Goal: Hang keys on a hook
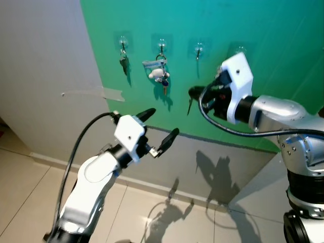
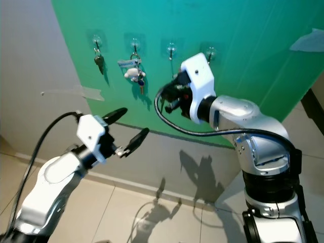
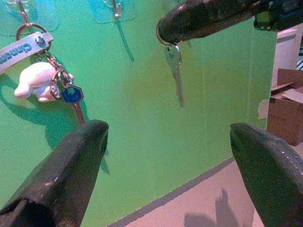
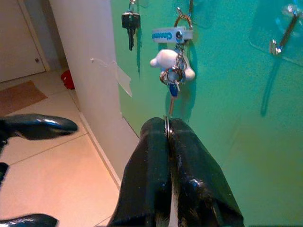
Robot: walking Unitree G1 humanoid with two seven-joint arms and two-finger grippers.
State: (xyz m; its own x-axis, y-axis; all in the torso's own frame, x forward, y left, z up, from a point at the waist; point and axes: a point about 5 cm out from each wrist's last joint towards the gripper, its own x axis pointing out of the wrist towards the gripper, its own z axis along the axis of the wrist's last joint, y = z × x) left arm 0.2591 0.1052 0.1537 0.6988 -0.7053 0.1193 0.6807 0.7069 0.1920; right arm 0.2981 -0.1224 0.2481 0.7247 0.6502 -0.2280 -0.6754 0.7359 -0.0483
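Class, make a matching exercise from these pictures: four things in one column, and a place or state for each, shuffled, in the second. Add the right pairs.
Things
1. dark key
2. white charm
3. silver key
4. left gripper

Places or states
A. jaws open, holding nothing
B. dangling from the shut right gripper
C. alone on the leftmost hook
D. on the second hook from the left, with a blue-headed key

Pairs: 1-C, 2-D, 3-B, 4-A

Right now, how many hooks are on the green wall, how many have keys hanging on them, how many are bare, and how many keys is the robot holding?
Hooks with keys: 2, a dark key and a white-charm bunch
Bare hooks: 2
Total hooks: 4
Keys held: 1 key in the right gripper
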